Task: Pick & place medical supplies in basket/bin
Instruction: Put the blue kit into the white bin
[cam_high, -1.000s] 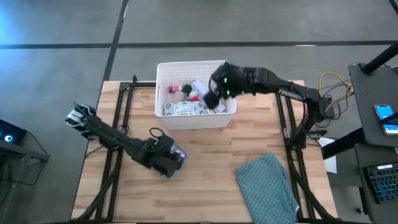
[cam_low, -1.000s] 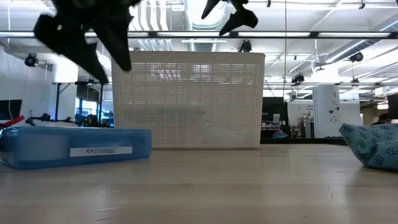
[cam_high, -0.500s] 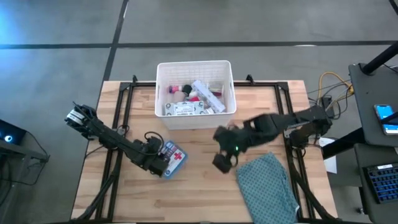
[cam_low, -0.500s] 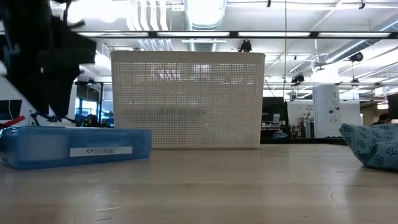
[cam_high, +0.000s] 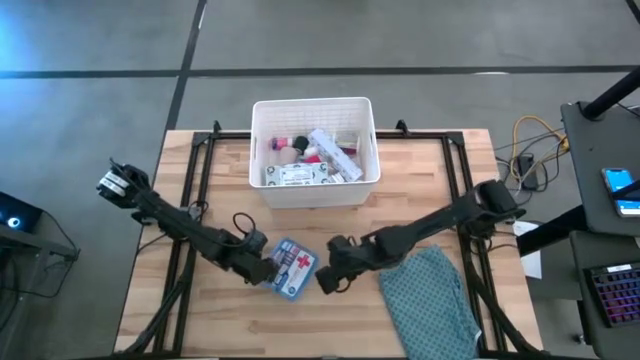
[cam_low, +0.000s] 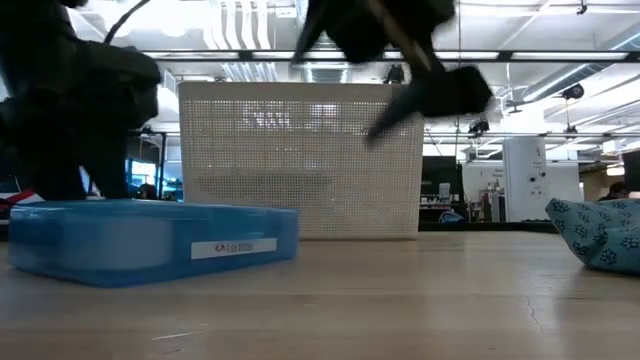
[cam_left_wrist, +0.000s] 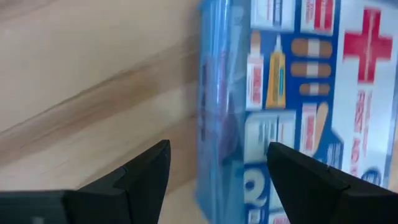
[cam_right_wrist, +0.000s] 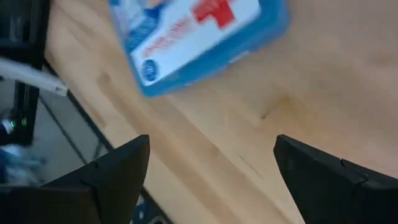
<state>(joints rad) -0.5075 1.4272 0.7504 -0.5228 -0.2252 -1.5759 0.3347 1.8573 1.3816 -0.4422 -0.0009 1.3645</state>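
Note:
The blue first-aid box with a red cross lies flat on the table near the front middle; it also shows in the low view. My left gripper is open at the box's left edge, whose side wall stands ahead between the fingers. My right gripper is open and empty just right of the box, above the table. The white lattice basket stands at the far middle with several supplies inside. My left gripper stands level at the box's left side wall, one open finger on either side of that edge. I cannot tell whether the fingers touch the box. The box lies flat on the table.
The teal patterned cloth lies crumpled at the near right, close in front of my right arm. Bare wood lies between the box and the basket. Black frame rails run along both table sides.
My right gripper has left the basket and swung toward the table's near edge and left, coming down beside the box's right. The box has slid toward the near right and turned about. My left gripper has stayed at the box's left edge.

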